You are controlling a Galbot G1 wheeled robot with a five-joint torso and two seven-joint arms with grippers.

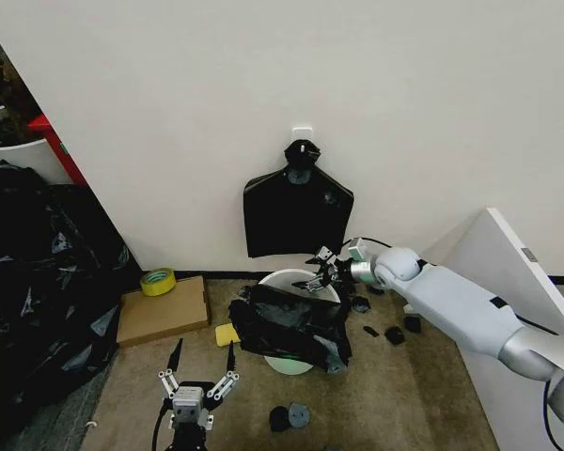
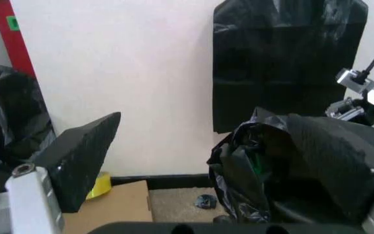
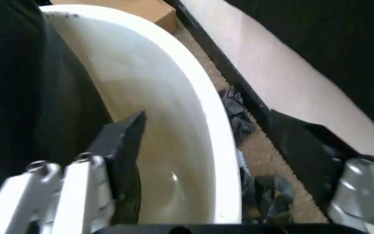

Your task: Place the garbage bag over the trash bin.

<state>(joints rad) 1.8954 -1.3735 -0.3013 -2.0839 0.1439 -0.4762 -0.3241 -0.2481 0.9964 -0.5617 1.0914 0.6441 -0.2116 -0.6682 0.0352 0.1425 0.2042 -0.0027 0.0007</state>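
The trash bin (image 1: 284,277) is a round white bucket on the carpet by the wall. The garbage bag (image 1: 289,326) is crumpled black plastic draped over the bin's near side and front rim. My right gripper (image 1: 321,269) is open at the bin's far rim. In the right wrist view the right gripper (image 3: 206,117) straddles the white rim (image 3: 203,112), one finger inside the bin and one outside, with the bag (image 3: 18,97) beside it. My left gripper (image 1: 200,368) is open, high over the carpet, short of the bag (image 2: 239,170).
A flat black bundle (image 1: 296,211) hangs on a wall hook behind the bin. A cardboard box (image 1: 163,312) with a yellow tape roll (image 1: 157,280) and a yellow sponge (image 1: 227,334) lie left. A black plastic heap (image 1: 38,282) fills the left side. A white board (image 1: 508,282) leans right.
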